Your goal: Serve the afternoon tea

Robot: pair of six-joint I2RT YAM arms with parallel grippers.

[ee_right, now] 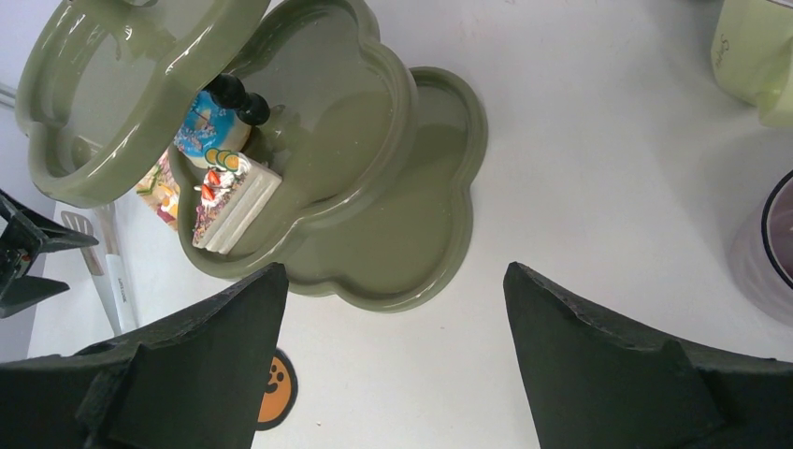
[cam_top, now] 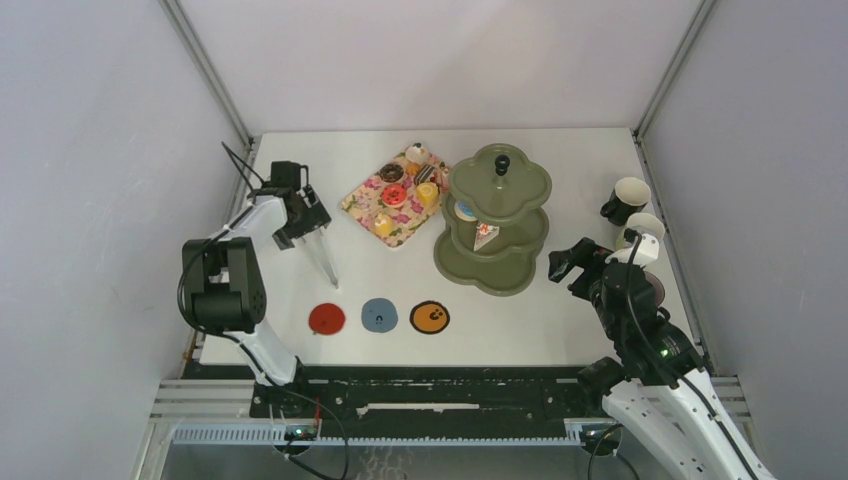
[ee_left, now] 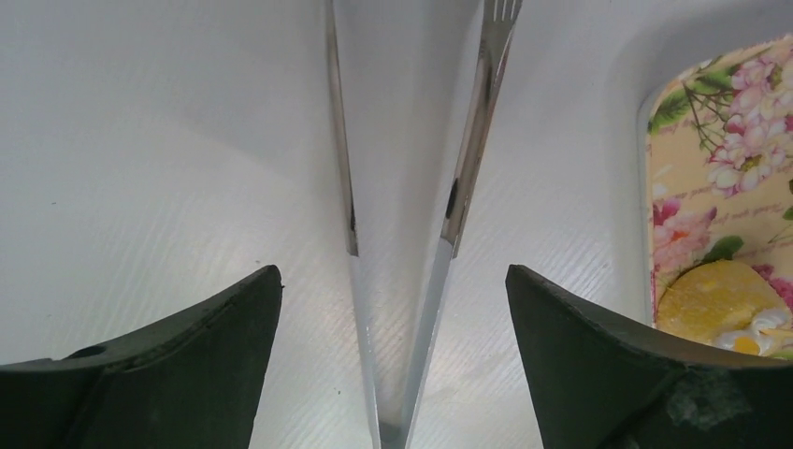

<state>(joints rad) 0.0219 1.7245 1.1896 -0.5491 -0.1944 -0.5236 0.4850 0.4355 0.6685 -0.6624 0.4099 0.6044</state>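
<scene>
Afternoon tea pieces (cam_top: 394, 195) are mostly lying on the floral tray (cam_top: 358, 203), left of centre at the back of the worktop (cam_top: 560, 330). A blue donut and a cake slice (cam_top: 485, 237) are sitting on the middle tier of the green stand (cam_top: 497, 268).

Left arm: I am reaching forward with the left pincer (ee_left: 393, 276) pointing down over the metal tongs (ee_left: 468, 159). Its jaws are released and standing either side of both blades, touching neither.

Judgement: I am lining up to grasp the tongs. The closure should be centred across both blades and squeezing gently, as thin steel may be twisting or slipping out.

Right arm: I am holding the right pincer (ee_right: 391, 271) released and empty, just beside the stand's bottom tier. Mugs (cam_top: 631, 196) are standing further right.
</scene>
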